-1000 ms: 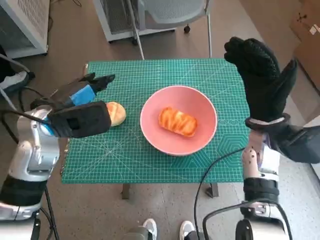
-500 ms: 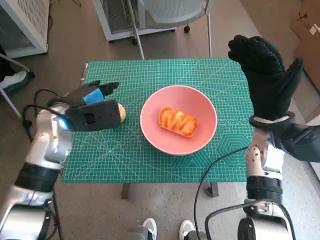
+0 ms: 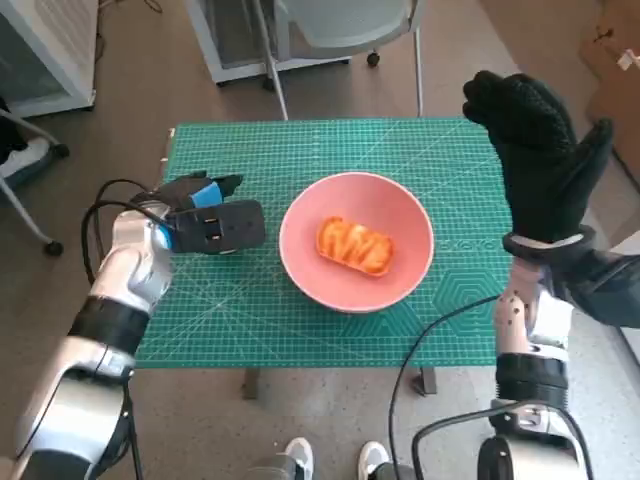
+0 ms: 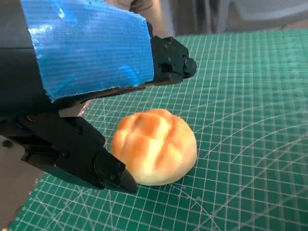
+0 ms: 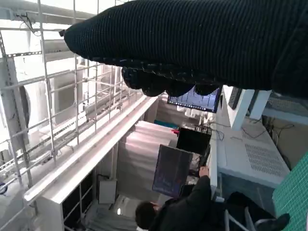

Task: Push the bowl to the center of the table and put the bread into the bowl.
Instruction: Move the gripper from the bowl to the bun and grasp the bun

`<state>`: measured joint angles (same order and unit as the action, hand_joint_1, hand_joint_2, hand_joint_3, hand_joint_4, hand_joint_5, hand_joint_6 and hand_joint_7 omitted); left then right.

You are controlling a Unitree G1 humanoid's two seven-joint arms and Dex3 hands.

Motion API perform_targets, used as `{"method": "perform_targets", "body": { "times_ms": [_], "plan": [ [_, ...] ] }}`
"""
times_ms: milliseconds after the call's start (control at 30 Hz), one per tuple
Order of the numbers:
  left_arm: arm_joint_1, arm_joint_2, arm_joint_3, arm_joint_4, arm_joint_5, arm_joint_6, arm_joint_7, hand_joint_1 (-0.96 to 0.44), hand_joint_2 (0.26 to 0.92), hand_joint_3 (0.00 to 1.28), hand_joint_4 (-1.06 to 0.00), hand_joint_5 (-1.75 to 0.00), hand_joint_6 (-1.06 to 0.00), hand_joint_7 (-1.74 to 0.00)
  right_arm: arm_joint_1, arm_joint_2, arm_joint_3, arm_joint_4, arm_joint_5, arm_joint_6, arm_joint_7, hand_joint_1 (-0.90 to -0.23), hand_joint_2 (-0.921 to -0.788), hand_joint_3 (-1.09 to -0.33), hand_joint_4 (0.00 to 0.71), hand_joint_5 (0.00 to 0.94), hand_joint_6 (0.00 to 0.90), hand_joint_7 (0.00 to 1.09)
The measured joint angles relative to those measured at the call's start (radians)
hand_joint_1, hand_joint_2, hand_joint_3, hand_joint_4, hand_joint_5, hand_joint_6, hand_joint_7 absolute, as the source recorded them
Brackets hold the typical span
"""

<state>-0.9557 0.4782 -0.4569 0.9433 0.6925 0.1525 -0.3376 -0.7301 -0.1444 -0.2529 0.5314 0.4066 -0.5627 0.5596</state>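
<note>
An oblong glazed bread [image 3: 354,246] is seen lying in the smooth pink bowl [image 3: 410,272] near the tabletop [image 3: 300,330] centre, long axis running diagonally, far-left to near-right. A round, scored bun [image 4: 155,146] rests on the green gridded mat w/ the left hand [image 3: 213,222] over it, fingers [image 4: 110,169] apart around it, not clamped. Vs 1 s ago the left hand has been moved in over the bun; the right hand [image 3: 540,160] is held raised & spread, empty.
</note>
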Motion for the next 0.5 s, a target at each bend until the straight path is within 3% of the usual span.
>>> {"method": "perform_targets", "body": {
  "times_ms": [267, 300, 333, 367, 467, 500],
  "plan": [
    [-0.063, -0.061, -0.054, 0.210, 0.021, -0.029, 0.064, 0.00, 0.750, 0.02, -0.17, -0.02, -0.34, -0.03, 0.005, 0.000, 0.001, -0.020, -0.001, -0.001, -0.009, -0.584, -0.921, -0.611, 0.334, 0.001, 0.396, 0.01],
    [-0.066, -0.065, -0.058, 0.226, 0.022, -0.031, 0.067, 0.01, 0.770, 0.03, -0.35, -0.11, -0.40, -0.05, 0.005, 0.000, 0.001, -0.022, -0.001, -0.001, -0.010, -0.585, -0.921, -0.611, 0.335, 0.001, 0.396, 0.01],
    [-0.069, -0.070, -0.063, 0.244, 0.023, -0.032, 0.070, 0.02, 0.778, 0.03, -0.40, -0.15, -0.42, -0.05, 0.006, 0.000, 0.002, -0.026, -0.002, -0.001, -0.011, -0.585, -0.921, -0.611, 0.335, 0.001, 0.396, 0.01],
    [-0.072, -0.074, -0.067, 0.257, 0.025, -0.032, 0.074, 0.14, 0.830, 0.05, -0.50, -0.54, -0.49, -0.07, 0.007, 0.000, 0.002, -0.028, -0.004, -0.001, -0.013, -0.585, -0.921, -0.611, 0.335, 0.001, 0.396, 0.01],
    [-0.080, -0.084, -0.081, 0.288, 0.035, -0.032, 0.085, 0.30, 0.891, 0.06, -0.63, -1.00, -0.64, -0.15, 0.012, -0.001, 0.002, -0.038, -0.008, -0.001, -0.017, -0.586, -0.921, -0.612, 0.335, 0.001, 0.396, 0.01],
    [-0.083, -0.086, -0.085, 0.295, 0.038, -0.031, 0.090, 0.24, 0.897, 0.06, -0.65, -1.05, -0.64, -0.33, 0.013, -0.001, 0.002, -0.040, -0.009, -0.001, -0.018, -0.586, -0.921, -0.612, 0.335, 0.001, 0.395, 0.01]
  ]
}}
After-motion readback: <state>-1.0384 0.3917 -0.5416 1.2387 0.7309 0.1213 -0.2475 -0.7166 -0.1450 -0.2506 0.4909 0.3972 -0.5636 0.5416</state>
